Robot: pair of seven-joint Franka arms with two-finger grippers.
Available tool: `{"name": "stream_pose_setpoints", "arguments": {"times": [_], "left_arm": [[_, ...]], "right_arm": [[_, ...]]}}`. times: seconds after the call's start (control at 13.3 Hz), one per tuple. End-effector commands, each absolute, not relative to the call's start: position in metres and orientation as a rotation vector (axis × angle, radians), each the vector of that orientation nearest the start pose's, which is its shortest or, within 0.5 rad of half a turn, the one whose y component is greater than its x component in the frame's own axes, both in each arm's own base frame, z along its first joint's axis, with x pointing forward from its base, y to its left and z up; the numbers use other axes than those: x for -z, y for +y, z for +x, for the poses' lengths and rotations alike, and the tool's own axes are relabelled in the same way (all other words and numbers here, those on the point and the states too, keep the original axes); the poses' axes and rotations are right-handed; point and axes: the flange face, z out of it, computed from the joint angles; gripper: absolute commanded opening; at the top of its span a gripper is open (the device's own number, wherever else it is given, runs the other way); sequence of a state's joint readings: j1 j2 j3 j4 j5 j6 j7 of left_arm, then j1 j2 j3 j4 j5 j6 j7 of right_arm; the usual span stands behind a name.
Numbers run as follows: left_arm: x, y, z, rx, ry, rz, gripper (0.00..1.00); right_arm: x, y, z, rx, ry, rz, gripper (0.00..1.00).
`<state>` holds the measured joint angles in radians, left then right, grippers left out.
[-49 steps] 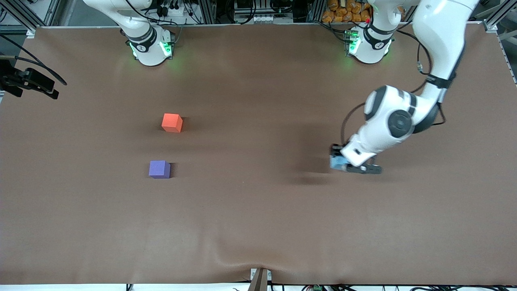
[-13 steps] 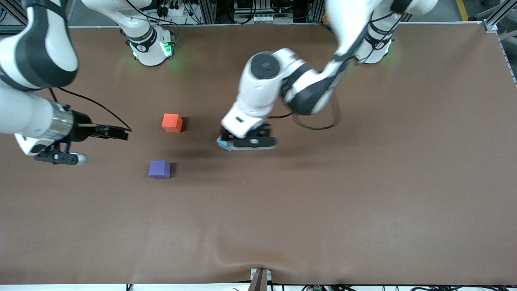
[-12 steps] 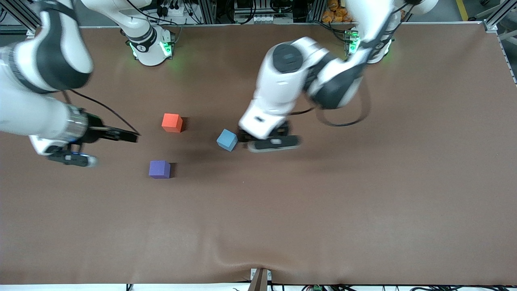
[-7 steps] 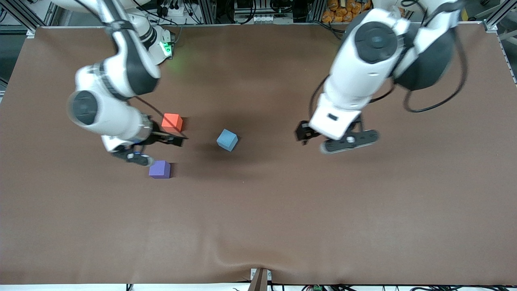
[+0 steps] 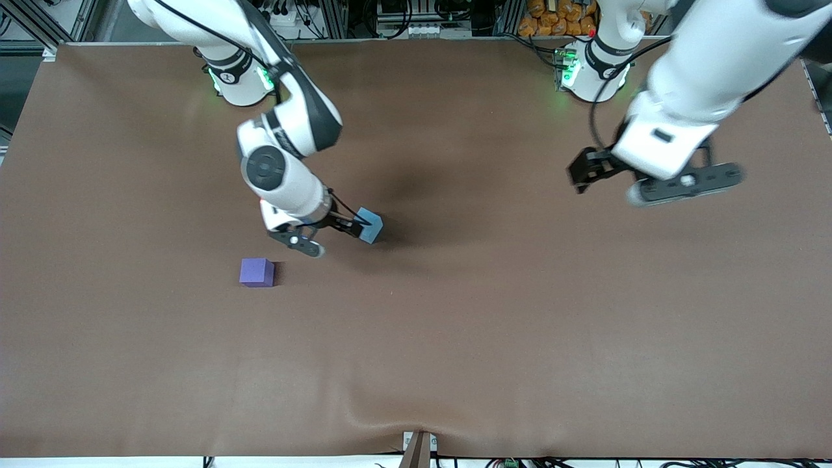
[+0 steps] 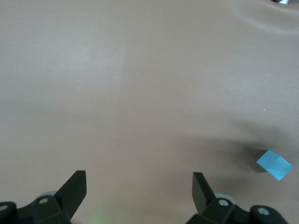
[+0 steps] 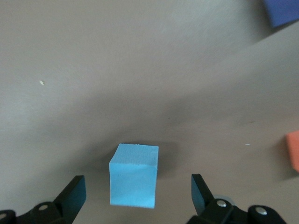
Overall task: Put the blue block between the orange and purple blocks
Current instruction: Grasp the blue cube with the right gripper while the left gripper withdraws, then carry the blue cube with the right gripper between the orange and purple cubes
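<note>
The blue block (image 5: 370,225) rests on the table, toward the left arm's end from the purple block (image 5: 257,272). My right gripper (image 5: 331,234) is open right at the blue block. In the right wrist view the blue block (image 7: 134,175) lies between and just ahead of the spread fingers (image 7: 138,187), untouched. That view also shows the purple block (image 7: 282,10) and an edge of the orange block (image 7: 293,151). In the front view my right arm hides the orange block. My left gripper (image 5: 682,185) hangs open and empty over the table's left-arm end (image 6: 139,184).
A brown mat (image 5: 455,338) covers the whole table. The blue block also shows small in the left wrist view (image 6: 274,164). The arm bases and cable racks stand along the table edge farthest from the front camera.
The left gripper carried the blue block toward the middle, let it go on the table, and pulled back up toward its own end. The right arm swung in to the block.
</note>
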<state>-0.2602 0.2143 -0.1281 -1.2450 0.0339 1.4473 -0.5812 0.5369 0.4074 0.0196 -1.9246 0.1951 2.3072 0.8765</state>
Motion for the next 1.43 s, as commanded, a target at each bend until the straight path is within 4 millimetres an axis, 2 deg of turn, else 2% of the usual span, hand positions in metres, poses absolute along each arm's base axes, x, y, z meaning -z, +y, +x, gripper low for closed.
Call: {"name": "stream_pose_setpoints", "arguments": {"times": [0.0, 0.08, 0.15, 0.3, 0.45, 0.53, 0.6, 0.68, 0.75, 0.83, 0.9, 0.98, 1.13, 1.2, 1.28, 1.35], "left_arm": [[-0.643, -0.181, 0.563, -0.074, -0.354, -3.093, 1.0], [-0.64, -0.166, 0.564, -0.104, -0.388, -3.078, 1.0], [-0.643, -0.15, 0.564, -0.101, -0.43, -3.071, 1.0], [-0.645, -0.123, 0.56, -0.099, -0.439, -3.069, 1.0], [-0.649, -0.089, 0.558, -0.075, -0.278, -3.098, 1.0], [-0.649, -0.075, 0.554, -0.085, -0.244, -3.103, 1.0], [-0.644, -0.06, 0.547, -0.113, -0.258, -3.103, 1.0], [-0.639, -0.053, 0.54, -0.113, -0.262, -3.1, 1.0], [-0.636, -0.052, 0.532, -0.08, -0.255, -3.101, 1.0], [-0.631, -0.049, 0.526, -0.046, -0.249, -3.099, 1.0], [-0.629, -0.041, 0.521, -0.002, -0.247, -3.101, 1.0], [-0.631, -0.037, 0.518, 0.017, -0.244, -3.101, 1.0], [-0.638, -0.033, 0.518, 0.034, -0.244, -3.103, 1.0], [-0.645, -0.027, 0.518, 0.048, -0.216, -3.099, 1.0], [-0.648, -0.017, 0.516, 0.03, -0.186, -3.097, 1.0], [-0.649, -0.009, 0.514, 0.003, -0.167, -3.096, 1.0]], "right_arm": [[-0.245, 0.345, 0.523, -0.159, 0.712, -2.948, 1.0], [-0.232, 0.351, 0.52, -0.145, 0.743, -2.939, 1.0], [-0.227, 0.36, 0.515, -0.14, 0.734, -2.941, 1.0], [-0.22, 0.363, 0.51, -0.153, 0.726, -2.952, 1.0], [-0.21, 0.368, 0.501, -0.176, 0.716, -2.97, 1.0], [-0.21, 0.368, 0.5, -0.184, 0.721, -2.974, 0.83], [-0.21, 0.368, 0.499, -0.188, 0.728, -2.975, 0.41], [-0.211, 0.369, 0.498, -0.194, 0.728, -2.978, 0.14], [-0.215, 0.366, 0.502, -0.195, 0.735, -2.974, 0.0], [-0.22, 0.361, 0.507, -0.198, 0.731, -2.975, 0.0], [-0.23, 0.352, 0.517, -0.197, 0.743, -2.967, 0.0], [-0.252, 0.333, 0.532, -0.21, 0.708, -2.97, 0.0], [-0.299, 0.269, 0.563, -0.311, 0.484, -3.008, 0.0], [-0.316, 0.236, 0.573, -0.332, 0.397, -3.008, 0.0], [-0.323, 0.211, 0.577, -0.337, 0.301, -3.015, 0.0], [-0.324, 0.186, 0.58, -0.34, 0.134, -3.04, 0.0]]}}
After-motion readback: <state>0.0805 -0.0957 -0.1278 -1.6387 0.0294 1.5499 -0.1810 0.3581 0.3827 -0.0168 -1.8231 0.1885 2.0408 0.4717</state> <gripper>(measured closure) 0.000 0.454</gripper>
